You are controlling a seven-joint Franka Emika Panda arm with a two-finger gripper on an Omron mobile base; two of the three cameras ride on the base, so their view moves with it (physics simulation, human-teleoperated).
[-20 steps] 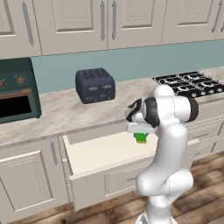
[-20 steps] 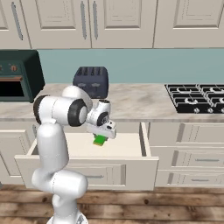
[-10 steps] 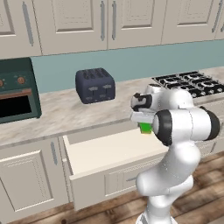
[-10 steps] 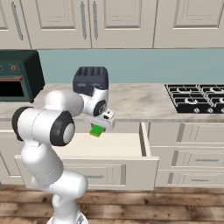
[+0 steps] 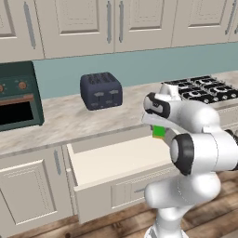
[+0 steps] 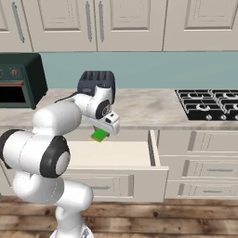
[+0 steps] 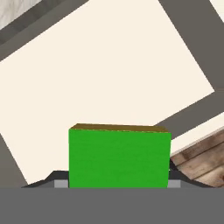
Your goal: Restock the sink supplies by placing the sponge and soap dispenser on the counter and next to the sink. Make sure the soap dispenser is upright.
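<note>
Gripping the sponge [image 7: 119, 155], the claw [image 6: 106, 129] is closed on the green block, whose yellowish edge faces away from the hand, and the block hangs in the air above the open drawer [image 5: 116, 162], level with or a little above the marbled surface [image 6: 139, 109]. Over the last second the sponge has come up out of the drawer, where it sat low against the pale floor, and the arm has folded back towards its own base with the wrist turned. That suggests the pick is done and the carry is beginning; the sink and the soap bottle are not part of this stretch of kitchen, so the base will likely have to drive. In the hand view the bare drawer floor lies well below the sponge, with the grey drawer walls crossing the corners and wooden floorboards [image 7: 199, 159] beyond one of them. The drawer's front edge juts out towards the robot, so it is the nearest thing to catch on. The toaster [image 5: 101, 90] stands well back on the surface, the stove [image 6: 209, 104] well off to the right, and the cupboards [image 5: 111, 23] hang high above, leaving open room between.
</note>
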